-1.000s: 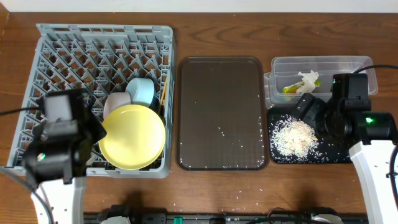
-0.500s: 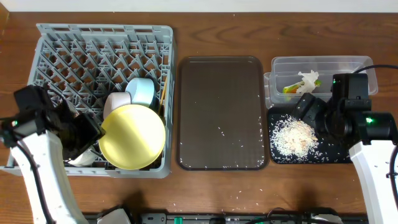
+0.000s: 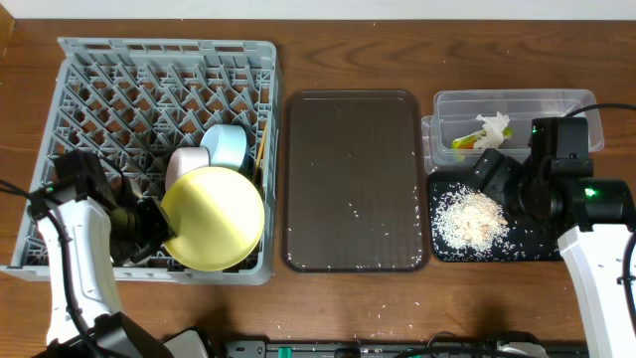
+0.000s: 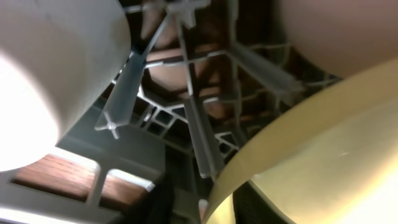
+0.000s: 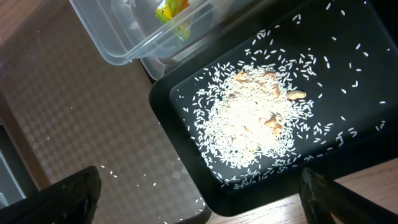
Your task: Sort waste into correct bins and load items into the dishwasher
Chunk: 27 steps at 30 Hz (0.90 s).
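A yellow plate (image 3: 219, 219) stands tilted in the grey dish rack (image 3: 169, 50) at its front right. My left gripper (image 3: 149, 224) is at the plate's left rim. In the left wrist view my left gripper (image 4: 211, 208) is closing on the rim of the yellow plate (image 4: 323, 155). My right gripper (image 3: 497, 174) is open and empty above the black tray (image 3: 542, 249), which holds a pile of rice (image 3: 472, 219). In the right wrist view my right gripper (image 5: 202, 205) has its fingers spread wide over the black tray (image 5: 168, 106).
A white cup (image 3: 187, 164) and a light blue cup (image 3: 227, 146) sit in the rack behind the plate. A brown tray (image 3: 353, 179) with a few rice grains lies in the middle. A clear container (image 3: 517, 104) holds paper and green-yellow scraps (image 3: 487, 131).
My left arm has swung from the rack's front left corner and come down at the plate's left rim. The right arm has not moved.
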Motion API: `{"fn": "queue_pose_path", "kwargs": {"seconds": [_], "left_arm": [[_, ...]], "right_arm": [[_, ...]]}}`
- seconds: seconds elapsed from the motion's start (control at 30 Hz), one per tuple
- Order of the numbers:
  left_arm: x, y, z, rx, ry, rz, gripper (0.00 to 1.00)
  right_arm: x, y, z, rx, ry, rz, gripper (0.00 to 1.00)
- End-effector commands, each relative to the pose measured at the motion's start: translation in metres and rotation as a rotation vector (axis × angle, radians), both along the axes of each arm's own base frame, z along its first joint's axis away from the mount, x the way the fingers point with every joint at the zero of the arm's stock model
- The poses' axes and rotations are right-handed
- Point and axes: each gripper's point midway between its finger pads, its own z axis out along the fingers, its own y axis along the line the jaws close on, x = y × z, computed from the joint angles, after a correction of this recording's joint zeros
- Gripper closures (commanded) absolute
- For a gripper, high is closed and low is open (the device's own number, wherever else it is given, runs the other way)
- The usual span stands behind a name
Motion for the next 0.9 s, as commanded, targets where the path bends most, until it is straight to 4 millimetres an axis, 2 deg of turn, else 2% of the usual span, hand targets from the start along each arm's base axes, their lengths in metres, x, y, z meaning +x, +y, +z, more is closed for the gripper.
{"fn": "queue_pose_path", "kwargs": {"seconds": [0.0,0.03,0.13,0.2,0.4,0.53,0.67,0.87], "left_arm": [[-0.005,0.002,-0.007,0.012,0.023,0.0,0.85],[-0.004,0.003,-0.006,0.016,0.015,0.001,0.92],[-0.001,0.003,-0.002,0.02,-0.003,0.008,0.92],[0.006,0.003,0.008,0.017,-0.049,0.009,0.92],[0.016,0.008,0.052,0.094,-0.207,0.04,0.93],[0.011,0.016,0.078,0.206,-0.294,0.056,0.92],[0.008,0.013,0.088,0.252,-0.327,0.028,0.93],[0.011,-0.001,0.087,0.377,-0.281,-0.112,0.93]], "right_arm": [[-0.001,-0.003,0.002,0.003,-0.007,-0.023,0.01],[-0.001,-0.003,0.002,0.003,-0.007,-0.023,0.01],[-0.001,-0.003,0.002,0.003,-0.007,-0.023,0.01],[-0.001,-0.003,0.002,0.003,-0.007,-0.023,0.01],[-0.001,-0.003,0.002,0.003,-0.007,-0.023,0.01],[-0.001,-0.003,0.002,0.003,-0.007,-0.023,0.01],[-0.001,-0.003,0.002,0.003,-0.007,-0.023,0.01],[-0.001,-0.003,0.002,0.003,-0.007,-0.023,0.01]]}}
